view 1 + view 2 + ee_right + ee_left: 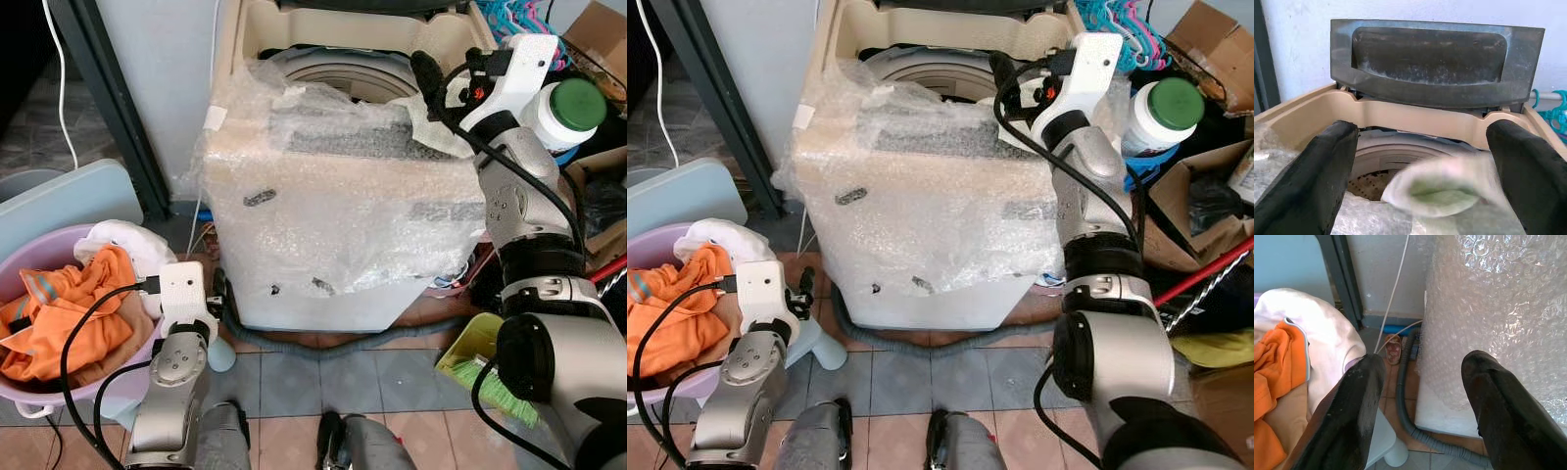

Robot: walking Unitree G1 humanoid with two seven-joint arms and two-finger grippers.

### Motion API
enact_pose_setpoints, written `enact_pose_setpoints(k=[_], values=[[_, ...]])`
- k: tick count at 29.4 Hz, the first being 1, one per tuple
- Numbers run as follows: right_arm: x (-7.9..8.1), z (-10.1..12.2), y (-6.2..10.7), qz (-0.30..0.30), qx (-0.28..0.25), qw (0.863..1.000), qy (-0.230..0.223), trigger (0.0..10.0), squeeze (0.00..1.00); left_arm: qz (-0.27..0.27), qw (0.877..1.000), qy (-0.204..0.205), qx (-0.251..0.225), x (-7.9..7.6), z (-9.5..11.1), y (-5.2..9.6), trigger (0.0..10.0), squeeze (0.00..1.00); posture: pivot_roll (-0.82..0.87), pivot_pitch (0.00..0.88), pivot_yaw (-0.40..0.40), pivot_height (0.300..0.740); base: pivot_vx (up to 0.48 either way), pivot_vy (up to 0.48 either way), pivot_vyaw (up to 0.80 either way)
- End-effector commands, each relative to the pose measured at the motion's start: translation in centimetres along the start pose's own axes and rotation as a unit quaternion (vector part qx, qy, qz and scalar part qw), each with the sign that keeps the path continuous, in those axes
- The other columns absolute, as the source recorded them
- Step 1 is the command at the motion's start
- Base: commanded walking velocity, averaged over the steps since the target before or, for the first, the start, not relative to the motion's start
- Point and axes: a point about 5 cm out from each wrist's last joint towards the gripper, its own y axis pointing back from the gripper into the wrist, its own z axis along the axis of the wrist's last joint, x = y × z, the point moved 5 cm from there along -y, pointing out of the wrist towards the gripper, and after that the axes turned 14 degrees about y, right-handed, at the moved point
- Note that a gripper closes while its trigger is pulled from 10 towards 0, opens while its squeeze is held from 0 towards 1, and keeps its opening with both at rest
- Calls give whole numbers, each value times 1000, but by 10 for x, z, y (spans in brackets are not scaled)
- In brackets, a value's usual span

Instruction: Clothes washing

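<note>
A: Where's the washing?

B: Lower left of the head view: orange clothes [73, 313] with a white garment [127, 243] in a pink basin [44, 247]. The left gripper [1420, 406] hangs just beside it, fingers spread, holding nothing.

A: And the washing machine [338, 211]?

B: Centre frame, wrapped in bubble wrap, lid [1437, 61] standing up. The right gripper [1420, 161] sits at the upper right over the drum rim, fingers apart, a pale blurred cloth [1442, 188] just below them
</note>
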Motion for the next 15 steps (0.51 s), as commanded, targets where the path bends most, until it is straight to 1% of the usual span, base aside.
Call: enact_pose_setpoints(k=[1, 2, 3, 6, 7, 8, 10, 11, 12, 13, 14, 15], values=[[-8, 12, 2, -3, -21, 999, 28, 10000, 1000, -2, 1000, 0, 0, 0, -1, 1, 10000, 0, 64, 122, -74, 740, 0, 0, 0], [-14, 12, 7, -2, -21, 999, 44, 10000, 1000, 0, 1000, 0, 0, 0, 0, 1, 10000, 0, 63, 122, -74, 740, 0, 0, 0], [-19, 11, 11, 5, -19, 999, 47, 10000, 1000, 1, 1000, 0, -1, 0, 0, 1, 10000, 0, 63, 122, -75, 740, 0, 0, 0], [-25, 8, 18, 23, -14, 998, 61, 10000, 1000, 1, 1000, 0, -1, 1, 0, 0, 10000, 0, 58, 121, -73, 740, 0, 0, 0], [-30, 7, 20, 18, -9, 998, 61, 10000, 957, 1, 1000, -1, -1, 1, 0, 0, 10000, 0, 53, 120, -71, 740, 0, 0, 0], [-35, 4, 23, 13, -3, 998, 58, 10000, 345, -1, 1000, -2, 0, 1, 0, -1, 10000, 0, 50, 118, -68, 740, 0, 0, 0], [-35, 3, 24, 16, 0, 998, 54, 10000, 345, -3, 1000, -2, 0, 1, 1, -2, 10000, 0, 48, 117, -65, 740, 0, 0, 0], [-29, 1, 26, 30, 1, 998, 53, 10000, 0, -5, 1000, -4, -2, 0, 2, -3, 10000, 0, 45, 115, -60, 740, 0, 0, 0], [-18, 0, 27, 51, -1, 997, 60, 10000, 0, -7, 1000, -5, -5, -2, 3, -4, 10000, 0, 43, 112, -52, 740, 0, 0, 0], [-18, 0, 27, 51, -1, 997, 60, 10000, 0, -7, 1000, -5, -5, -2, 3, -4, 10000, 0, 43, 112, -52, 740, 0, 0, 0], [-12, 0, 28, 61, -2, 996, 65, 10000, 0, -7, 1000, -5, -6, -2, 4, -5, 10000, 0, 43, 111, -50, 740, 0, 0, 0], [14, -5, 30, 100, -7, 992, 73, 10000, 0, -7, 1000, -6, -14, -3, 9, -7, 10000, 0, 42, 109, -37, 740, 0, 0, 0]])
